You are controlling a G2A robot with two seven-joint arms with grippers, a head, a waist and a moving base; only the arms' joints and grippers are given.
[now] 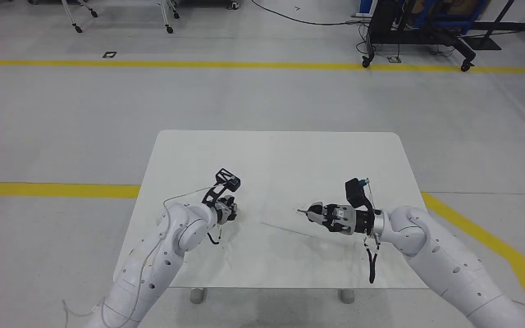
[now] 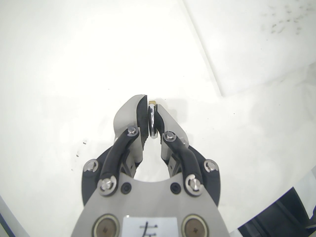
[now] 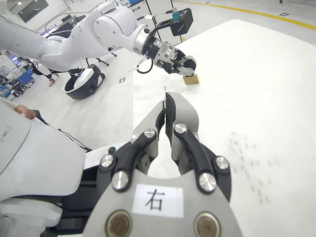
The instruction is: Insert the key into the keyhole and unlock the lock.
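Pointing left across the top view, the key (image 3: 164, 94) is held in the closed right hand (image 1: 314, 214), blade aimed at the lock (image 3: 190, 79), which is gripped by its shackle (image 2: 151, 122) in the left hand (image 1: 232, 211), well apart, left of centre on the worktop (image 1: 279, 156).

The white desk (image 1: 328, 156) has rounded corners. A small brass lock (image 3: 190, 80) stands upright on it, left of the middle. Faint dark specks (image 3: 249, 159) dot the surface farther right.
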